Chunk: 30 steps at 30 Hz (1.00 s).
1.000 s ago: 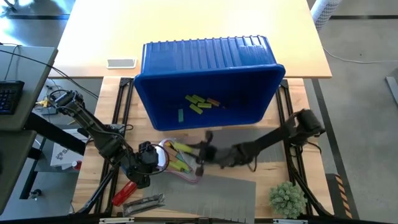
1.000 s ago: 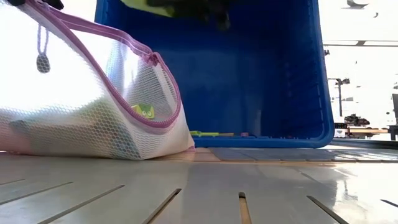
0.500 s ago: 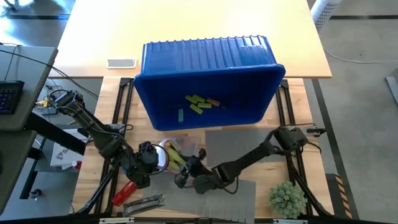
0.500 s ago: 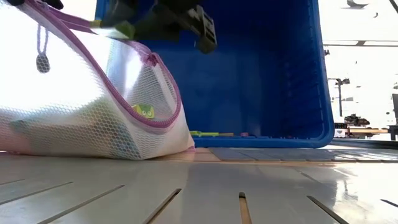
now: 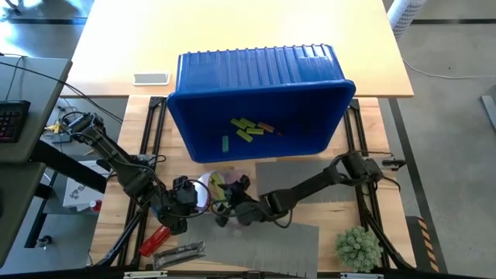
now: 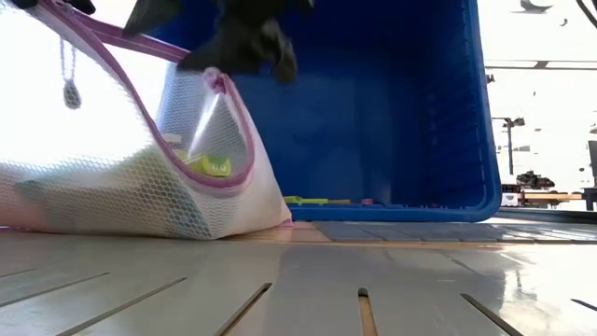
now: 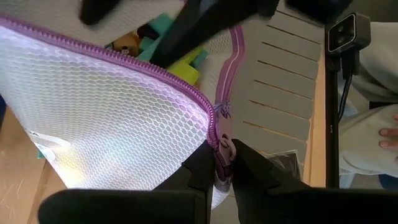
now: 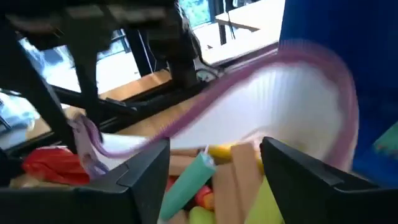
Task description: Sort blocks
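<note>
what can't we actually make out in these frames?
- Block count inside the mesh bag: low view, netting veils it; right wrist view is blurred.
- Right gripper contact with any block: high view too small; low view shows a dark blur at the top edge.
- Left gripper: shut on the bag's zipper edge; the arm hides it from above.
- Small blocks in the blue bin: colours too small.

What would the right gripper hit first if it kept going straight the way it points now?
Most likely the loose blocks in the open mesh bag: the right gripper, fingers spread, points into the bag's mouth. Exact depth is unclear. The left gripper pinches the bag's zipper edge.
</note>
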Tool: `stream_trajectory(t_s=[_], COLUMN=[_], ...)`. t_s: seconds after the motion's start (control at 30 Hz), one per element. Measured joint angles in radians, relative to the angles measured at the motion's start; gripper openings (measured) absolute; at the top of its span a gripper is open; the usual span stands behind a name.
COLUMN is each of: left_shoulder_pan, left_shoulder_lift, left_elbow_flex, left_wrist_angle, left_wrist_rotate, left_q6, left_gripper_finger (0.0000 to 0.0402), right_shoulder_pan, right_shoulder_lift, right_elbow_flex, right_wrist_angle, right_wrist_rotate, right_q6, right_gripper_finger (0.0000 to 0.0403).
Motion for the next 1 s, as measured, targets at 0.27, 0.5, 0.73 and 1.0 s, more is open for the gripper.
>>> stream_trajectory(t_s=[0.27,0.5,0.73,1.0], left_shoulder_pan=[0.0,0.0,0.0,0.0], left_shoulder_lift=[0.0,0.0,0.0,0.0], left_elbow_flex=[0.0,0.0,0.0,0.0], left_wrist_angle=[0.0,0.0,0.0,0.0], left_wrist_rotate=[0.0,0.0,0.001,0.001], left_q6=[0.0,0.0,0.0,0.0], left_gripper_finger=[0.0024,0.0024,0.0024,0.0024], right_shoulder_pan=[-0.001,-0.081,-0.251,-0.472], right_shoulder_lift=[-0.18,-0.282,-0.28,-0.279], right_elbow_flex=[0.0,0.001,-0.186,-0.533], right_wrist_angle=[-0.388,-0.766,-0.515,0.038], right_wrist_rotate=[0.028,0.044,-0.162,-0.238], right_q6=[-0.062,-0.053,-0.119,-0.16], right_gripper_finger=[0.0246,0.0247,0.0247,0.0247])
